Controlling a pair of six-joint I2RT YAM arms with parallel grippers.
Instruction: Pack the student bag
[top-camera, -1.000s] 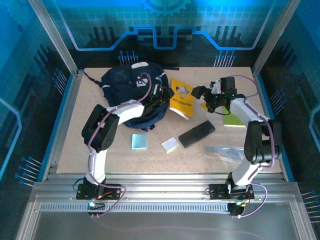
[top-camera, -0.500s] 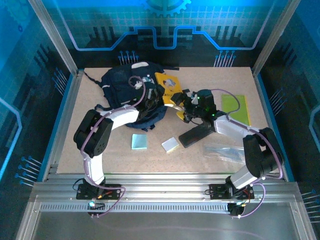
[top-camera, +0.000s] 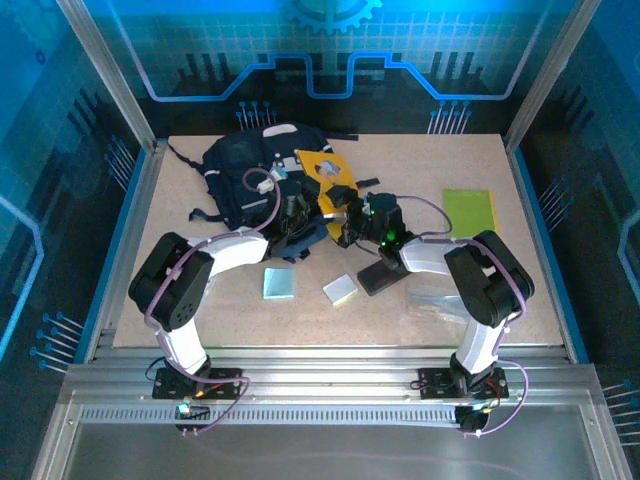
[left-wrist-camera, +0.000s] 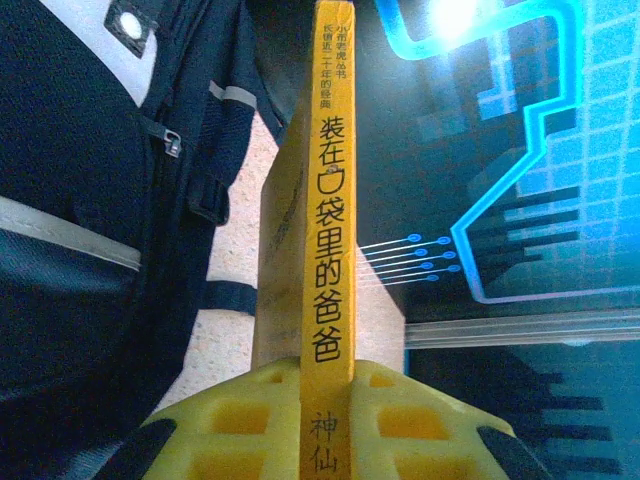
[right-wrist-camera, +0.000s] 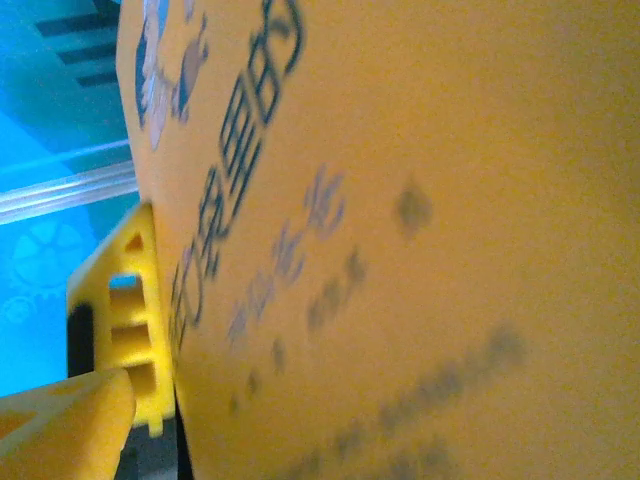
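Pinches yellow book (left-wrist-camera: 326, 230) by its spine in left gripper (left-wrist-camera: 326, 420), nearly closed on it, just beside student bag (top-camera: 245, 175) at table's back, left of centre. Holds right gripper (top-camera: 348, 212) wide open near the cover, gripping nothing. Could twist book out of that thin pinch, or snag it on the bag, if nudged.

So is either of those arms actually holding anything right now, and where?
The left tool is shut on the yellow book, pinching its spine near one end. The right tool stands open close to its cover, not gripping it.
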